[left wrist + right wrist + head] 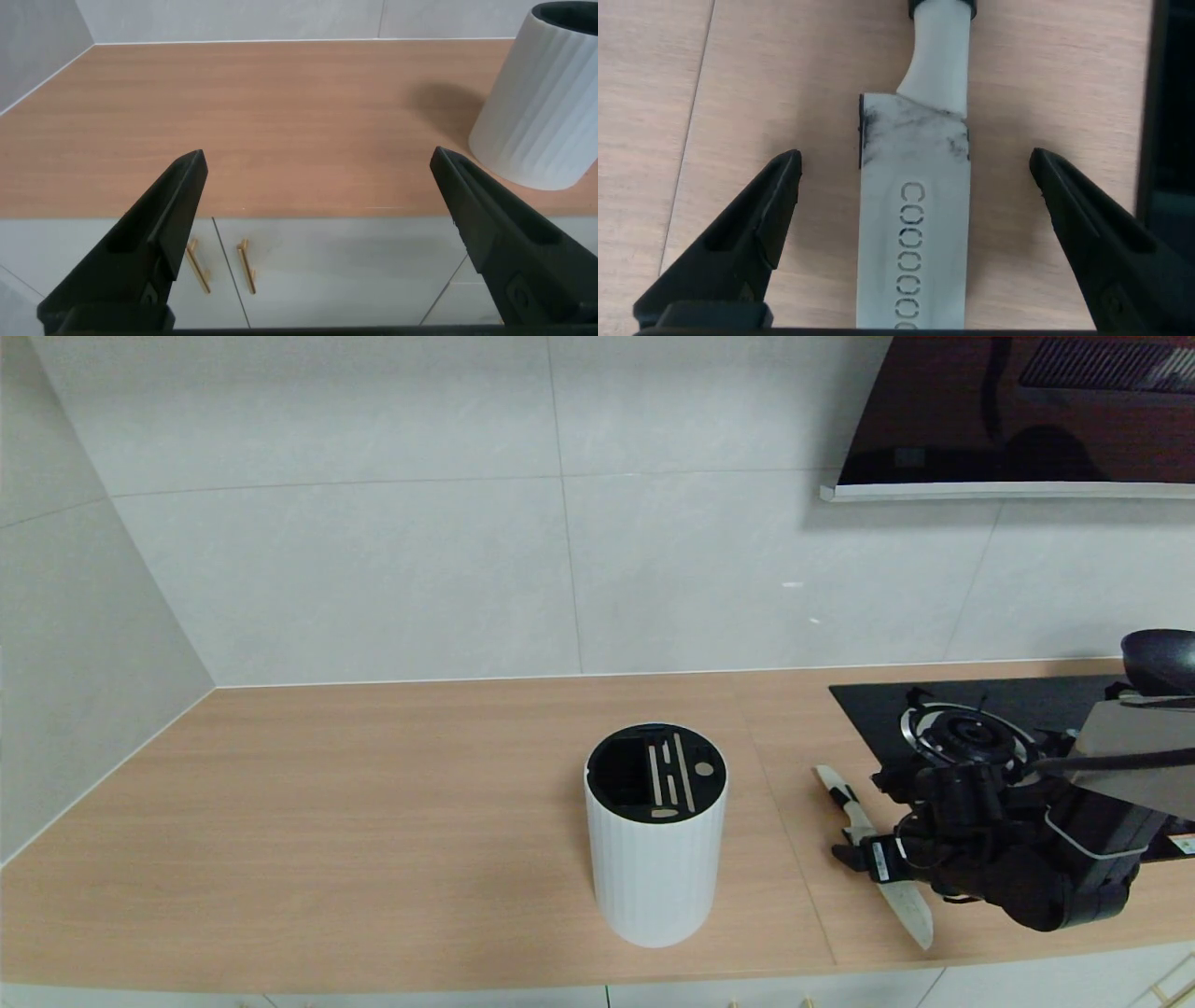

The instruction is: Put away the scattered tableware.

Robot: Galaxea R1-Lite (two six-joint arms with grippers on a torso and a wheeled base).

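Idling at left: your left gripper (316, 163) hangs spread wide at the counter (280, 112) edge, holding nothing.
Holder: the white ribbed knife holder (656, 840) stands upright mid-counter, its slots showing on top.
Knife: the white knife (913, 233) lies flat between the holder and the hob (971, 709), tip toward the near edge.
Right gripper: your right gripper (913, 161) has its fingers apart, straddling the blade just below the handle, with no grasp yet.
Handling: probably light, stiff, thin and slick, and it hugs the wood. Take the handle rather than the blade.
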